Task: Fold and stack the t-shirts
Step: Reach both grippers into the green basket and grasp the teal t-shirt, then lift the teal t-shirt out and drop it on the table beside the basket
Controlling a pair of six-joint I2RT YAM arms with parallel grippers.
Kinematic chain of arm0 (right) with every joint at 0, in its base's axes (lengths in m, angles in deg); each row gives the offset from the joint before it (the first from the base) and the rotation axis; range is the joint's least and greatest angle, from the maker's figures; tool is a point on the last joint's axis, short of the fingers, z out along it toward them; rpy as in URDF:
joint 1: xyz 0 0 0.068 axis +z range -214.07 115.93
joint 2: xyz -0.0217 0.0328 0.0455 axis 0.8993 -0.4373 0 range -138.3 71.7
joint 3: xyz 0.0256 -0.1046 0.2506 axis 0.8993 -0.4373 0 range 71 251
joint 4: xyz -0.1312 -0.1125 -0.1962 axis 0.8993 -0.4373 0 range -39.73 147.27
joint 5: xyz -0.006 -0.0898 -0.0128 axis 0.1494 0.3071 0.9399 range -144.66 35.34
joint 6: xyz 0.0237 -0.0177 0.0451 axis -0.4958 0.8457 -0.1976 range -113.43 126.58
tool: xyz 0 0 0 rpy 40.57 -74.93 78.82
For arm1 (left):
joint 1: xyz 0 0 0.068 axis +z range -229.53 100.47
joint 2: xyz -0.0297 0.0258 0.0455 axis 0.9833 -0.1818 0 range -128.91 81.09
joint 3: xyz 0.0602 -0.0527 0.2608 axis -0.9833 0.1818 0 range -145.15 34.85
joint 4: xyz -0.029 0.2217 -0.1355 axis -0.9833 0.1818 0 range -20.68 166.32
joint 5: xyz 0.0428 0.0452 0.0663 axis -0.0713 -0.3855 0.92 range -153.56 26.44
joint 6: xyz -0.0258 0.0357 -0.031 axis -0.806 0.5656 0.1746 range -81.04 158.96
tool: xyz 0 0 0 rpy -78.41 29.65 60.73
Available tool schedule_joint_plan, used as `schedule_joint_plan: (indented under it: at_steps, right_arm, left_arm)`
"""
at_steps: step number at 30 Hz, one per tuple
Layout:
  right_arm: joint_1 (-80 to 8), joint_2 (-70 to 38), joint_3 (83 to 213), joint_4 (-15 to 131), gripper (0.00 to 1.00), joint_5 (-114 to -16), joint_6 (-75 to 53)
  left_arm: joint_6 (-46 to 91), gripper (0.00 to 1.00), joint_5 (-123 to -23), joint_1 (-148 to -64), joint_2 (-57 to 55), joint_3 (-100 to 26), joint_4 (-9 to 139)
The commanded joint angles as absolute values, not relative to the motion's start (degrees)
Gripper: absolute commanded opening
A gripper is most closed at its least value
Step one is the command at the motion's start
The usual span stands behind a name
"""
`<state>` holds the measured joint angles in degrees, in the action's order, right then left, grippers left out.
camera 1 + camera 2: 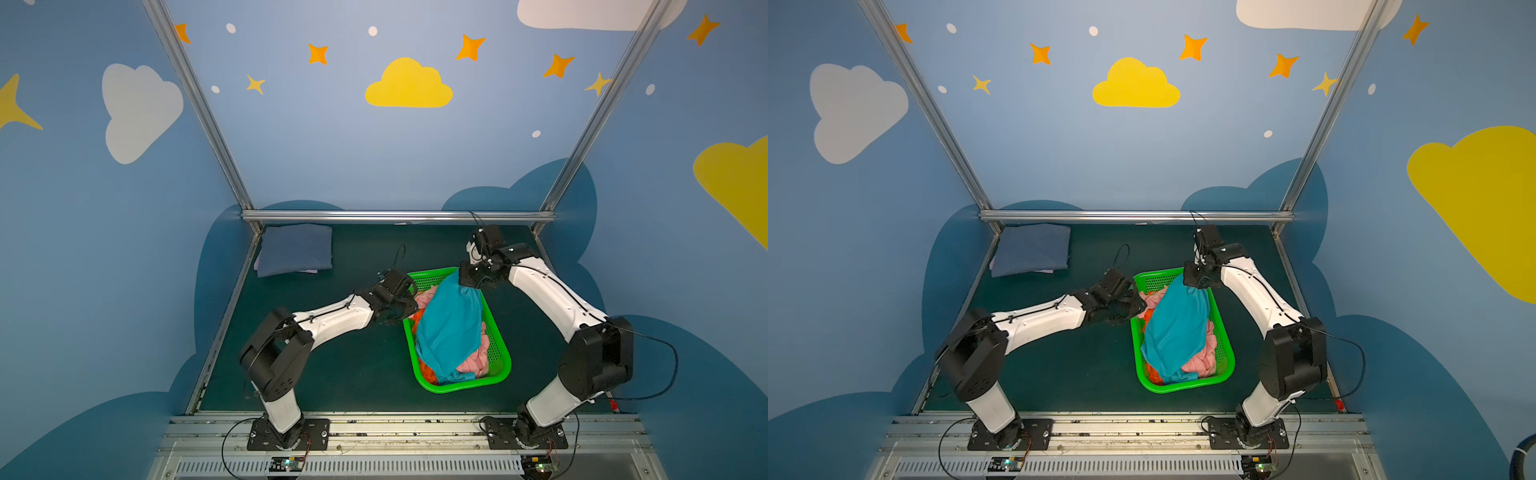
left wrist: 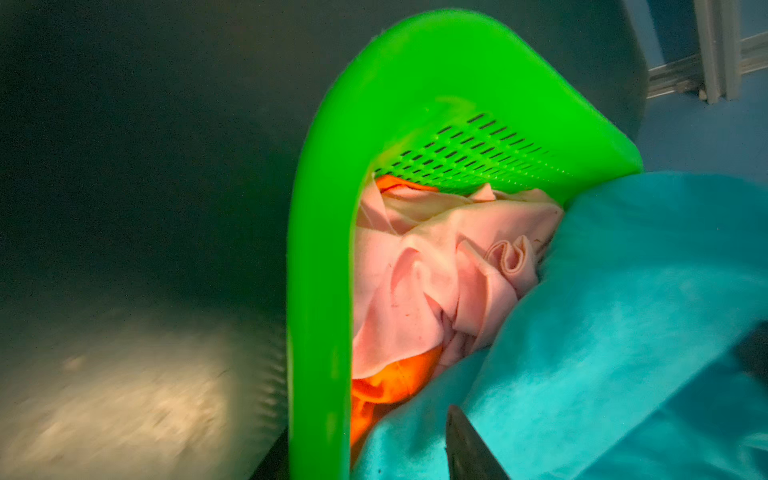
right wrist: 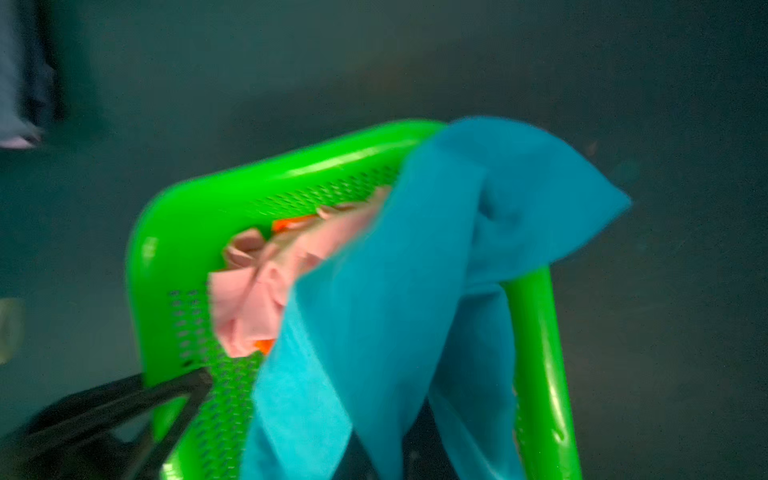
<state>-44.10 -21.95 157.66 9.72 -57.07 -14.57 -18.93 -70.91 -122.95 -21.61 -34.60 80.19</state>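
Observation:
The teal t-shirt (image 1: 451,328) (image 1: 1177,328) drapes over the pile in the green basket (image 1: 457,388). Its far end is pulled up taut into my right gripper (image 1: 467,279), which is shut on it above the basket's far rim. A pink t-shirt (image 1: 473,359) (image 2: 415,282) and an orange t-shirt (image 1: 428,372) (image 2: 386,382) lie crumpled beneath it. My left gripper (image 1: 409,309) (image 2: 611,399) is at the basket's left rim. Its fingers (image 2: 469,449) stand apart astride the rim, one outside it and one inside over the clothes.
A folded slate-blue t-shirt (image 1: 297,248) lies in the far-left corner of the dark green table (image 1: 332,365), with a pale lavender edge (image 1: 307,271) showing beneath it. A metal frame rail (image 1: 399,216) runs along the back edge.

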Motion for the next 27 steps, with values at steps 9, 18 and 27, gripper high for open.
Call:
schedule_joint_plan:
  at_steps: [9,18,27]
  right_arm:
    - [-42.9,-11.8,168.6,25.2,0.0,-59.4,-12.0]
    - [-27.6,-12.5,182.4,27.3,0.0,-62.0,-6.0]
    - [-16.7,-20.6,191.0,29.6,0.0,-71.3,-4.1]
  left_arm:
    - [-14.8,0.67,-74.6,-122.8,-24.5,-50.8,81.7]
    - [-12.7,0.75,-62.5,-114.3,0.1,-34.3,88.9]
    - [-13.5,0.96,-48.6,-112.3,21.1,-22.0,100.3]
